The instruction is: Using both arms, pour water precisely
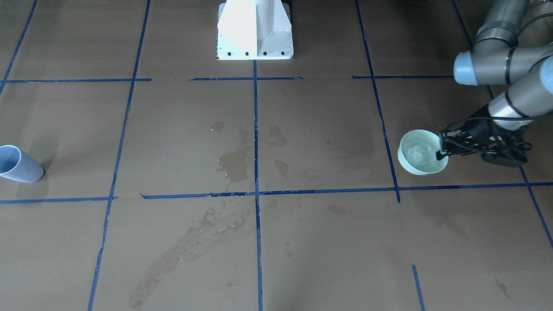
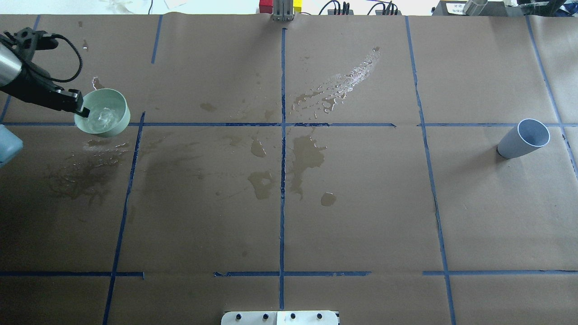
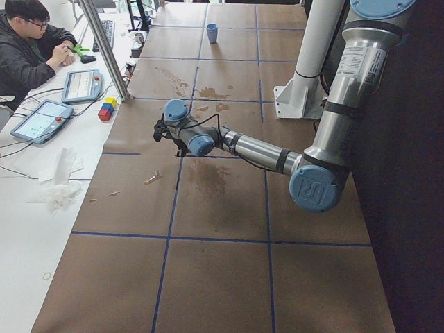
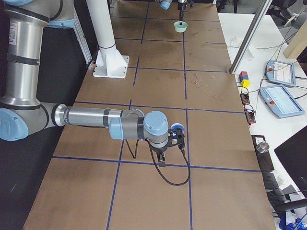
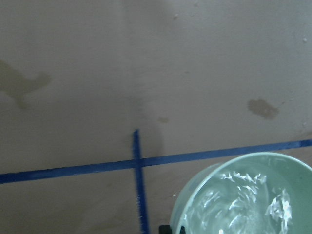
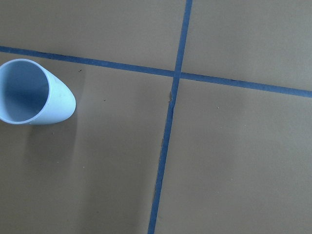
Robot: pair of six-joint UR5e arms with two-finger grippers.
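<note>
Two vessels are at opposite ends of the paper-covered table [image 2: 203,216], and the gap between them governs the next move. Farthest left in the overhead view, the left gripper [image 2: 79,108] is clenched on the left-hand rim of a pale green bowl [image 2: 118,123], seemingly with one finger inside the lip and one outside. The water [image 2: 103,118] is in that bowl, glinting and rippled. The bowl hangs clear above the paper. Mid-table, wet puddles [image 2: 309,155] darken the paper beside the blue tape lines [image 2: 282,225]. Far right stands a blue-grey cup [image 2: 519,145], its long axis upright and its mouth open upward; it looks empty. The cup therefore lies well apart from the bowl, straight across toward the robot's right, and the right arm is by far the nearer to it. The right gripper [image 4: 162,159] shows only in the right-side view, just beside the cup and partly covering it. Whether it is open or closed cannot be told from there. Its wrist camera shows the cup but no fingers.
</note>
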